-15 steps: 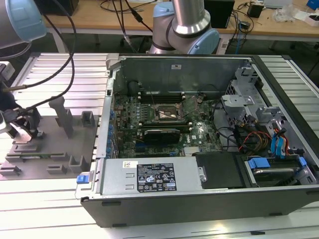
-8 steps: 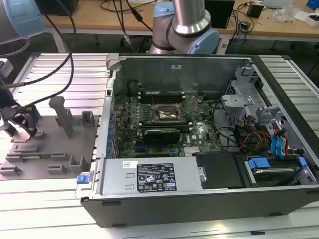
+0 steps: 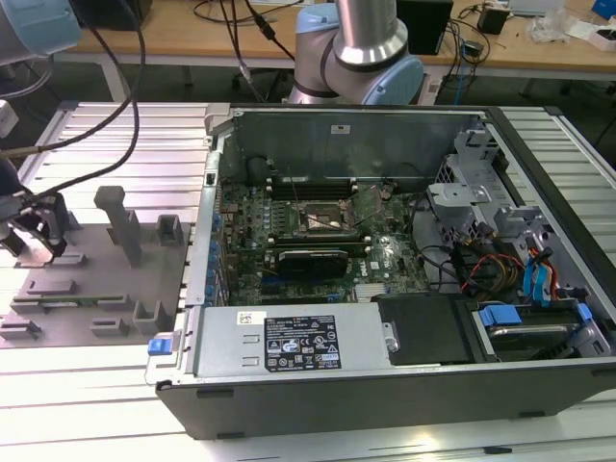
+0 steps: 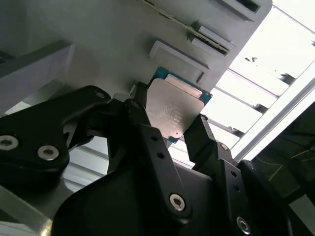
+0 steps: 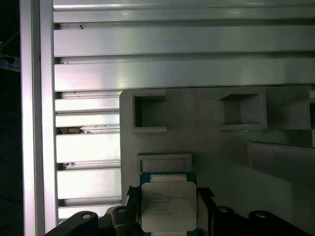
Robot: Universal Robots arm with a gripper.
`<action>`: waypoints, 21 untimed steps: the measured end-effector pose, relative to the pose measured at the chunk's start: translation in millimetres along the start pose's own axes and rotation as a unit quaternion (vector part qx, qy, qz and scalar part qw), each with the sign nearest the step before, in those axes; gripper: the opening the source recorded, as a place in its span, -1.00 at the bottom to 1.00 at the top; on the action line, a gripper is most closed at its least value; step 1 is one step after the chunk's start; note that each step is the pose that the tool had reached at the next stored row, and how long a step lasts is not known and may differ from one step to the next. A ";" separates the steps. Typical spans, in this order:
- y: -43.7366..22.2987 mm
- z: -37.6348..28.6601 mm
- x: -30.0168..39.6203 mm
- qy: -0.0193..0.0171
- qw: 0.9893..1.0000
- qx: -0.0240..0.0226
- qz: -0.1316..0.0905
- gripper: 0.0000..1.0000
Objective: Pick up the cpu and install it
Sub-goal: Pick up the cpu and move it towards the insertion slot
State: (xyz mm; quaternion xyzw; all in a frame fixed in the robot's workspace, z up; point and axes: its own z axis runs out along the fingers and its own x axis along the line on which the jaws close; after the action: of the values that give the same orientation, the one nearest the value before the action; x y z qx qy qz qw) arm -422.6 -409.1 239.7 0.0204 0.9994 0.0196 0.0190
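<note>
The gripper point(image 4: 170, 118) clamped the cpu point(image 4: 176, 101) by two opposite edges between its fingers point(image 4: 199, 137), the motherboard socket point(image 3: 322, 217) lying well away at three o'clock in the exterior view.

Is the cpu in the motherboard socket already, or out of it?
Out. In both wrist views the gripper clasps the cpu over the gray parts tray, outside the computer case.

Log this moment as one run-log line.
stage: pick | gripper: shut on silvery square metal-topped cpu | location: over grey fixture tray, outside open computer case
</note>
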 end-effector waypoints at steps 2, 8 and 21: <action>0.3 -5.9 -0.2 0.000 1.000 0.000 0.000 0.09; 1.2 -19.4 -0.7 0.000 1.000 0.000 0.000 0.09; 3.4 -48.7 -1.7 0.000 1.000 0.000 0.000 0.09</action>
State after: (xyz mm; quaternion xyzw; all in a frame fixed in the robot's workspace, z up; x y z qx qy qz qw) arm -422.6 -407.6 288.5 0.0204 0.9994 0.0196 0.0189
